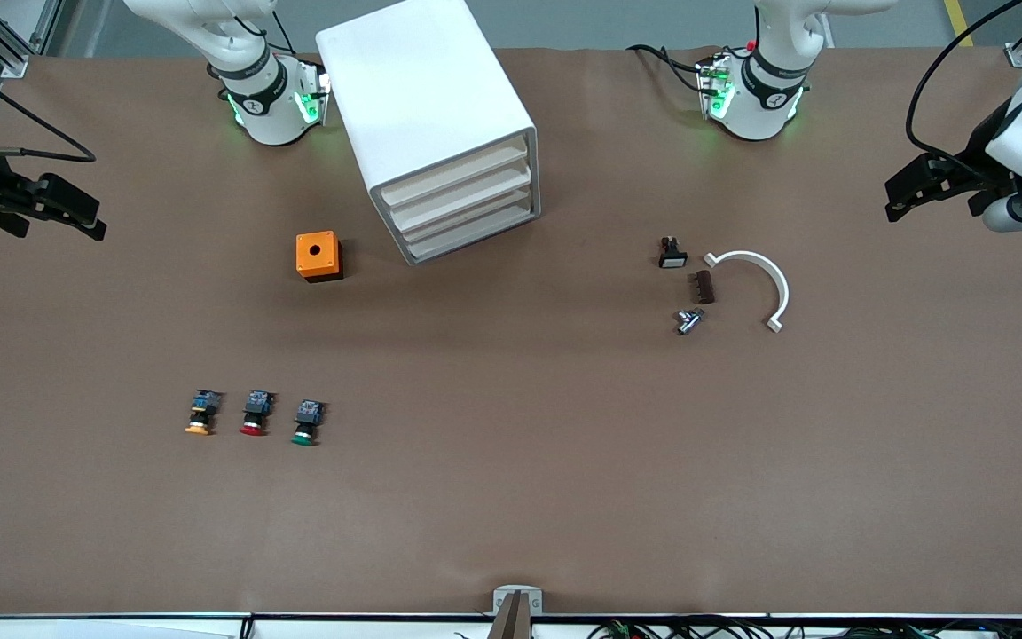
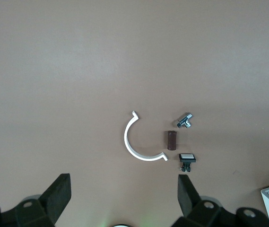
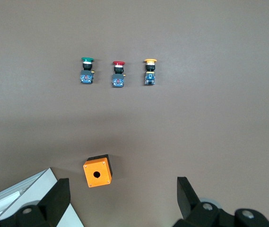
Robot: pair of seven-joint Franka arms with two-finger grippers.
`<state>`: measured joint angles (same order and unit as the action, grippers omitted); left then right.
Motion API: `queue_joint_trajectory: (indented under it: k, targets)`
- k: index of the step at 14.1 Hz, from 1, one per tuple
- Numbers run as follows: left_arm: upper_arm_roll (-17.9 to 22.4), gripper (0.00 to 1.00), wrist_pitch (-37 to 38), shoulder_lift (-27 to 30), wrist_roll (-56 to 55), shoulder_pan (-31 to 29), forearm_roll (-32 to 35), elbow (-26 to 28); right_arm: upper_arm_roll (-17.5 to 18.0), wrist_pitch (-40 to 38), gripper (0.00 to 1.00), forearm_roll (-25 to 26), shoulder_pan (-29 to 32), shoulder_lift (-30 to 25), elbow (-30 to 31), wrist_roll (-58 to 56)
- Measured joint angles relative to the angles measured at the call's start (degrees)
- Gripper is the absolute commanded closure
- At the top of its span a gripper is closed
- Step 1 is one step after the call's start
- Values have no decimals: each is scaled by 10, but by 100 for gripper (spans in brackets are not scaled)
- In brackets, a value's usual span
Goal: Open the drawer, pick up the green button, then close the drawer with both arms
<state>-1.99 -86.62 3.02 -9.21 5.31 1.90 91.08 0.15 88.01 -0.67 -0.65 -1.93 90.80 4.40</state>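
Cabinet (image 1: 436, 124) blocks upper centre of the worktop (image 1: 511, 515); orange box (image 1: 319, 256) just beside it. Lower right lies bare; three pushbuttons (image 1: 255, 414) sit lower left.

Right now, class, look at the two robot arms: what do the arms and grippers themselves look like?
Both arms are white and jointed, with black bands near their bases and green lights glowing there. Black cables trail from them across the table. The left gripper and right gripper are black, each with two wedge-shaped fingers, mounted on black housings.

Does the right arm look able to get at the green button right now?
Probably yes: the green button lies out on the bare table, not in a drawer, and the right gripper hangs open with nothing between them.
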Motion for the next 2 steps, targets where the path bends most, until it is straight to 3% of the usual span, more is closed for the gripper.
queue_joint_trajectory:
  k: [2]
  targets:
    - [0, 0, 0, 0, 0, 0, 0, -1, 0, 0, 0, 0, 0, 0, 0, 0]
